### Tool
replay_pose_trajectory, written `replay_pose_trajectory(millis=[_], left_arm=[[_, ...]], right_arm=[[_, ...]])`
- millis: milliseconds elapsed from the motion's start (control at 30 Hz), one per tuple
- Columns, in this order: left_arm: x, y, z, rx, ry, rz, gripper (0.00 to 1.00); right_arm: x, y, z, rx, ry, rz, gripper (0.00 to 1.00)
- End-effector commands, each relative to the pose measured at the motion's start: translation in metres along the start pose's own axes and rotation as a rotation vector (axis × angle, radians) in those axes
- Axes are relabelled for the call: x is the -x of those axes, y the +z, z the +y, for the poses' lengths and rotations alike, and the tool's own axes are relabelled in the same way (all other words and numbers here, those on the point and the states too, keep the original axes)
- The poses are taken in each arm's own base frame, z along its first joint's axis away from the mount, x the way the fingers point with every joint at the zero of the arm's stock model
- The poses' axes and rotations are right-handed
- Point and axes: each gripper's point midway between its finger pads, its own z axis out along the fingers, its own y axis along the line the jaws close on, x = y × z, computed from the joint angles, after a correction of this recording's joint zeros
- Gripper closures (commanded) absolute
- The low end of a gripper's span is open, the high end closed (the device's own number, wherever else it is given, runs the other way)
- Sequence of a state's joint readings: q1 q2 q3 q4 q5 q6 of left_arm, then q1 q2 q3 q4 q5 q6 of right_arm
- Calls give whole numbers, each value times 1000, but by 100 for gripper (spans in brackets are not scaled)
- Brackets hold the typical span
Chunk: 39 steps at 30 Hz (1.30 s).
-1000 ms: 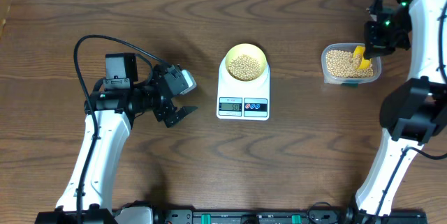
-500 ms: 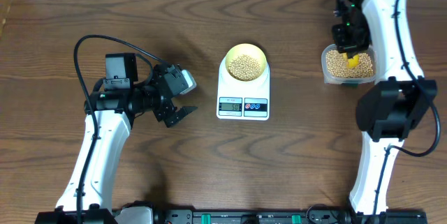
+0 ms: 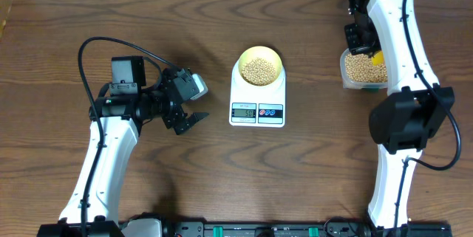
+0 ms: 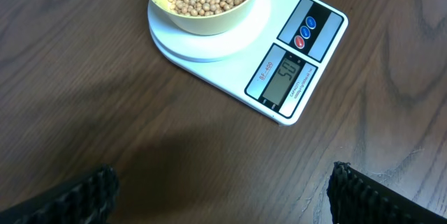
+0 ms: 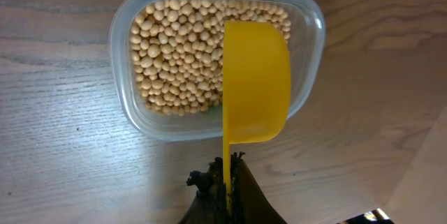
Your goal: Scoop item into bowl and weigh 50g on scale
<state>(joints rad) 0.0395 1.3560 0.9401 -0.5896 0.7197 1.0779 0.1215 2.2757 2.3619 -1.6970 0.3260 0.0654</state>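
My right hand (image 5: 227, 181) is pinching the handle of the scoop (image 5: 255, 81), far right on the counter (image 3: 89, 15). The scoop's long axis runs straight out from my fingers, and its cup hangs over the right part of the tub (image 5: 124, 56). So the tub lies directly under and ahead of this hand.

The tub holds most of the beans (image 5: 178, 53); the rest sit in the bowl (image 3: 259, 66), which rests on the scale (image 3: 257, 97) at mid-counter, well to the left of the scoop.

My left hand (image 3: 188, 119) is spread, holds nothing, and sits left of the scale, somewhat nearer to it than the right.

The display (image 4: 283, 79) seems to read fifty, though the digits are small. If so, I judge the weighing is about done and the scoop need only be lifted clear of the tub.

I see only yellow plastic on the scoop and cannot tell whether it carries beans. From overhead my arm hides most of it.
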Motion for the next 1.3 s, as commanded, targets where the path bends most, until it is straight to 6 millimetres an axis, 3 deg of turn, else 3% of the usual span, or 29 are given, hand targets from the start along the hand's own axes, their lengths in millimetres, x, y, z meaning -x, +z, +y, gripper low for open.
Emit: replay_pose_trajectory(millis=[0, 167, 367, 633, 800, 900, 1067, 1267], left_arm=[[0, -1, 3, 5, 10, 1, 2], [0, -1, 3, 5, 9, 1, 2], [0, -1, 3, 5, 9, 1, 2], [0, -1, 3, 5, 9, 1, 2], [0, -1, 3, 6, 9, 2, 2], [0, -1, 3, 5, 9, 1, 2], [0, -1, 3, 5, 9, 1, 2], [0, -1, 3, 5, 9, 1, 2]], right_arm=[[0, -23, -6, 44, 67, -63, 99], [-2, -20, -7, 131, 101, -51, 99], [-7, -23, -25, 263, 182, -57, 99], [-9, -43, -62, 643, 349, -150, 99], [-7, -42, -94, 793, 416, -221, 99], [-4, -45, -102, 876, 396, -286, 99], [-4, -26, -110, 895, 412, -287, 99], [2, 0, -98, 952, 395, -285, 99]])
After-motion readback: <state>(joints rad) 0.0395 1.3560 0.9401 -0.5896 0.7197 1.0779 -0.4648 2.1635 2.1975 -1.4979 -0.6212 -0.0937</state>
